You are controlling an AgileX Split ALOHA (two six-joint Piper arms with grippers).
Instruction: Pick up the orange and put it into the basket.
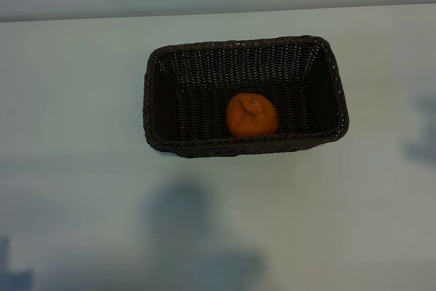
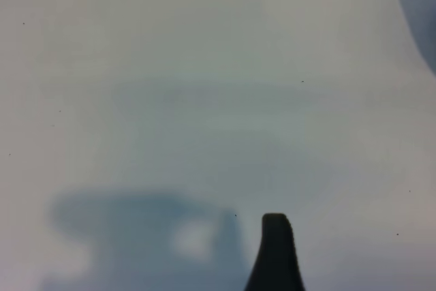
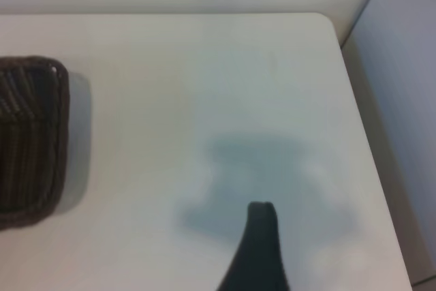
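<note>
The orange [image 1: 251, 115] lies inside the dark-brown wicker basket [image 1: 238, 146], on its floor close to the near wall, with nothing touching it. Neither gripper appears in the exterior view. In the left wrist view a single dark finger [image 2: 276, 253] of my left gripper hangs over bare table, nothing against it. The right wrist view likewise shows one dark finger [image 3: 257, 250] of my right gripper above bare table, apart from the end of the basket [image 3: 60, 107]. Both grippers stand open and empty.
The pale table [image 1: 82, 168] carries soft arm shadows along its near side. In the right wrist view the table's rounded corner [image 3: 325, 24] and side edge [image 3: 371, 155] run close to the right gripper, with a wall behind.
</note>
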